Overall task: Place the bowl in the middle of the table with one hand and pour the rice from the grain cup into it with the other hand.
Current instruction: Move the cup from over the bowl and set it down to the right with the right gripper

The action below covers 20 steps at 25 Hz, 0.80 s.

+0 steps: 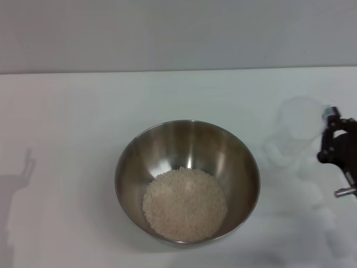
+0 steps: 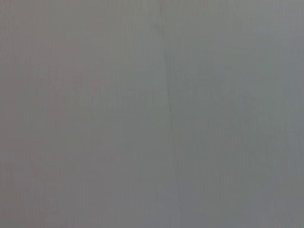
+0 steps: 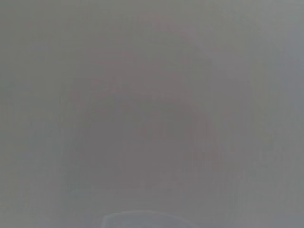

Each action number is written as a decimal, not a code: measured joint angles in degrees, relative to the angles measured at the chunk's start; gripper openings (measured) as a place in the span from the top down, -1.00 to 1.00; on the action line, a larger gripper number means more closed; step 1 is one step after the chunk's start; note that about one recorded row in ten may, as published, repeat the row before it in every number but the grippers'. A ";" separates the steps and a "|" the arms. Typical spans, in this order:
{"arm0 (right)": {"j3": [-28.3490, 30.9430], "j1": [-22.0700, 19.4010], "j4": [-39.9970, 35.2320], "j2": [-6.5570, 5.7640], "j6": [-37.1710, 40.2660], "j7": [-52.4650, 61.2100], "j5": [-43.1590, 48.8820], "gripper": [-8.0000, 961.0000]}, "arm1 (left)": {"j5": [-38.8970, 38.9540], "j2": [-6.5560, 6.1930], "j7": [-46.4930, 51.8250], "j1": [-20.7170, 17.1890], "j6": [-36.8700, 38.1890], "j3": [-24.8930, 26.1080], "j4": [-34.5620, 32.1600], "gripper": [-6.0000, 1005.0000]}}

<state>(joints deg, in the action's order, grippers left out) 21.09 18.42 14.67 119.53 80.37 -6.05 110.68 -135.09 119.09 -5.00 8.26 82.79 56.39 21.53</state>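
Rice (image 1: 185, 204) lay nearest the head camera, an off-white heap in the bottom of the bowl (image 1: 187, 181), which sat roughly mid-table (image 1: 83, 123), a little toward the robot; judged from this, both placing and pouring looked done or nearly so. Polished steel of that kind would probably be stiff, fairly light even with grain in it, and slippery on its curved wall, so the thin rim seemed the sensible place to take hold, with a firm pinch and no tilting. To the bowl's right, well apart from it, was the cup (image 1: 300, 120), seemingly empty, its pale plastic hard to pick out against the white top. Such a cup would likely be very light, slightly flexible and easy to knock over or squash, so a gentle grip around its mid-wall would suit it. Right gripper (image 1: 337, 148) showed at the right edge of the head view, just beside the cup, its dark fingers near the cup's wall; whether they were spread or pinching the cup could not be told. Left gripper was out of sight, only a shadow falling on the table's left side. Both wrist views showed nothing but blank grey, save for the cup's curved rim at the bottom edge of the right one
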 joint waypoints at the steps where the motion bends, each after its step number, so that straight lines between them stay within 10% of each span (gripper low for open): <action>1: -0.17 0.26 -0.03 0.01 -0.86 -0.01 0.01 0.82 | 0.02 0.00 0.00 0.00 0.00 -0.02 0.00 -0.71; 20: -0.06 3.38 -0.66 0.07 -11.45 0.43 -0.21 0.74 | 0.00 0.00 -0.03 -0.06 -0.17 -0.05 -0.18 -0.71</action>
<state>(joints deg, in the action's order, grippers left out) 21.03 21.80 14.01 119.60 68.92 -5.62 110.47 -135.09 119.09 -5.03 8.21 82.61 56.34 21.35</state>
